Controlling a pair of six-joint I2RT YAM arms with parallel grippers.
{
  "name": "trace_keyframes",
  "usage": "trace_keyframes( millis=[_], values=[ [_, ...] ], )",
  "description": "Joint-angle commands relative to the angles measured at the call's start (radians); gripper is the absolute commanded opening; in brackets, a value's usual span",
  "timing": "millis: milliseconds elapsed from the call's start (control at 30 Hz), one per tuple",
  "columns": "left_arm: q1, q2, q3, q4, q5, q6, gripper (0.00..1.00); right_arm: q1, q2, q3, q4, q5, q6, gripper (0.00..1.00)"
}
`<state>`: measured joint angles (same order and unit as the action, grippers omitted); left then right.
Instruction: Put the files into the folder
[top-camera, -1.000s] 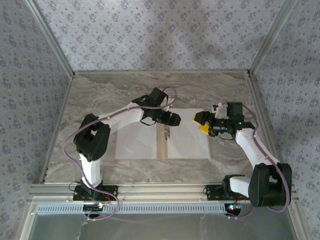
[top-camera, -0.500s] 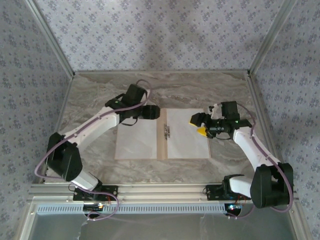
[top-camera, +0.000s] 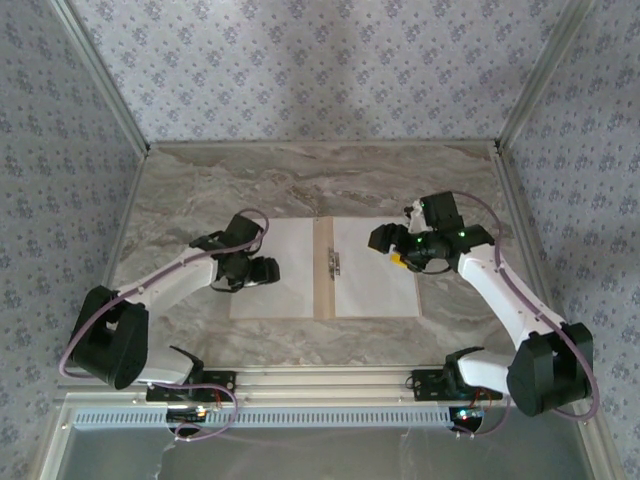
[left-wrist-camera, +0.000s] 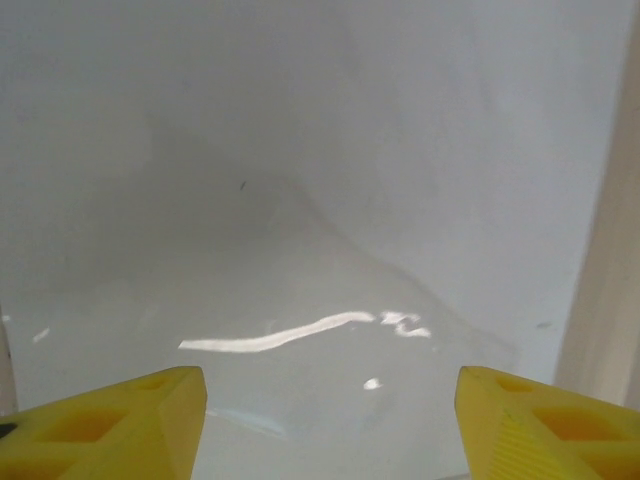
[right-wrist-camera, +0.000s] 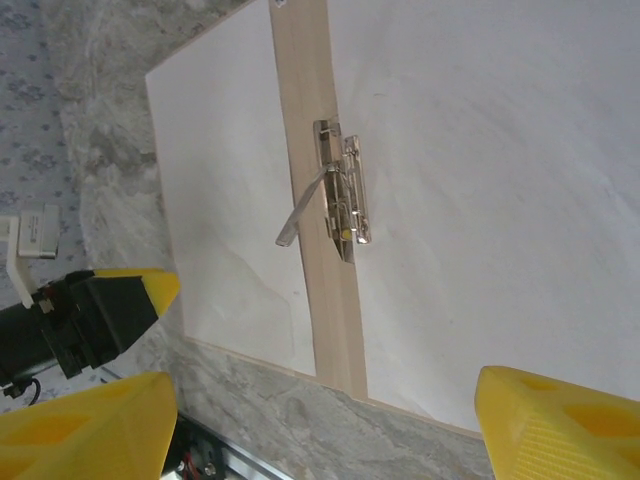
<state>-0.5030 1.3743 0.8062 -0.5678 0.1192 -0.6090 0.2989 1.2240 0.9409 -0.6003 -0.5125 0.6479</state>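
Indoors, marbled table (top-camera: 200, 180), open folder (top-camera: 323, 285), floral walls (top-camera: 300, 70)

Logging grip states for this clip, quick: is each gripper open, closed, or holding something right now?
Left gripper: open, holding nothing.
Right gripper: open, holding nothing.

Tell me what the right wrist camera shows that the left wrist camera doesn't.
Past the open right gripper, the right wrist has the metal clip on the folder's spine, the right-hand sheet and the marble table. Past the open left gripper, the left wrist has a glare streak on the left-hand sheet. Both share that left-hand sheet and a tan strip of folder.
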Motion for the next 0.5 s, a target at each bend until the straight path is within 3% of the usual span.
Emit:
trace_keyframes(
  millis=[0, 267, 467],
  values=[
    [0.004, -0.008, -0.051, 0.023, 0.018, -0.033, 0.63, 0.030, 0.027, 0.036, -0.036, 0.049, 0.021, 0.79],
    [-0.010, 0.082, -0.089, 0.094, 0.038, -0.049, 0.57, 0.094, 0.070, 0.070, -0.065, 0.111, 0.022, 0.73],
    [-0.084, 0.158, -0.059, 0.149, 0.039, -0.078, 0.56, 0.124, 0.101, 0.110, -0.102, 0.193, 0.005, 0.68]
  ],
)
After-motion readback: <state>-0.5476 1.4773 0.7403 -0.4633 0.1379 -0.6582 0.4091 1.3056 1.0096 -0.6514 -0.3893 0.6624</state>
